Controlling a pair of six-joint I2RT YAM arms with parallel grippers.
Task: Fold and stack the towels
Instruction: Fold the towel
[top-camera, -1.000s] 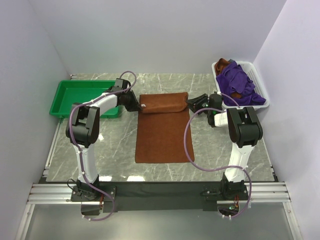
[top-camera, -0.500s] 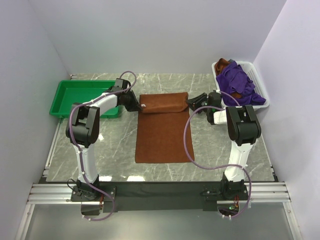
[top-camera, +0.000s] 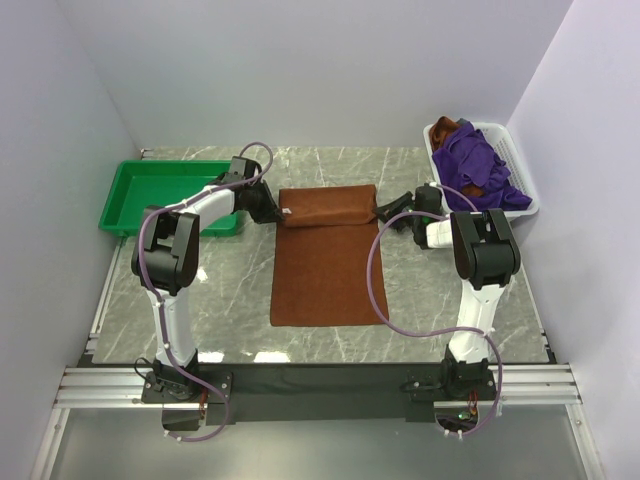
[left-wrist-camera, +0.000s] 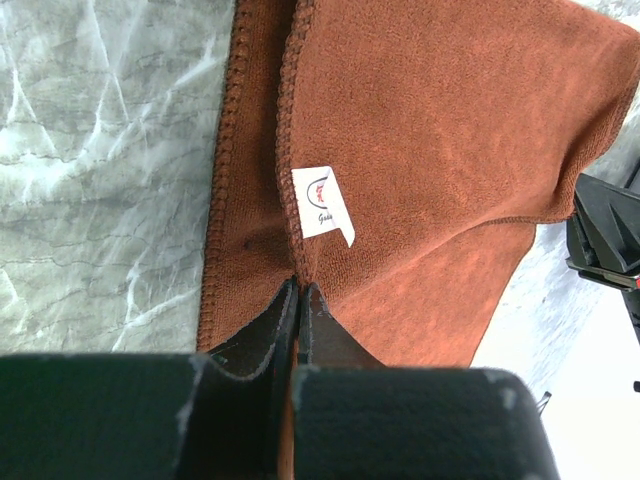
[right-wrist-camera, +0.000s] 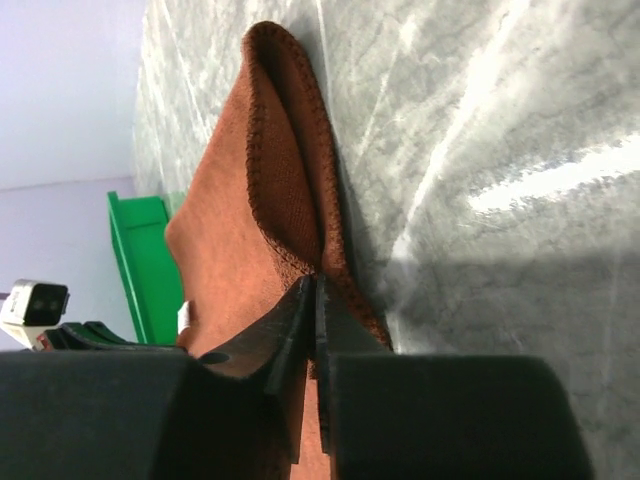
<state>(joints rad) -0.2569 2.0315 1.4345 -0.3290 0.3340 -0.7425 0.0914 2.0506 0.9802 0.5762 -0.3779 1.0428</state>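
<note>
A rust-brown towel (top-camera: 323, 265) lies flat in the middle of the table, its far end folded back over itself. My left gripper (top-camera: 278, 213) is shut on the fold's left corner, beside the white label (left-wrist-camera: 322, 202); the towel (left-wrist-camera: 430, 150) fills the left wrist view. My right gripper (top-camera: 380, 210) is shut on the fold's right corner, where the towel (right-wrist-camera: 270, 190) curls up between its fingers (right-wrist-camera: 296, 320). More towels, purple (top-camera: 478, 170) and rust-brown, are heaped in the white basket (top-camera: 519, 170) at the far right.
A green tray (top-camera: 150, 192) sits at the far left beside the left arm. The white basket stands against the right wall. Purple cables loop from both arms over the marble tabletop (top-camera: 430, 300).
The right gripper has closed on the right corner of the towel's folded end. The left gripper and the towel have not moved.
</note>
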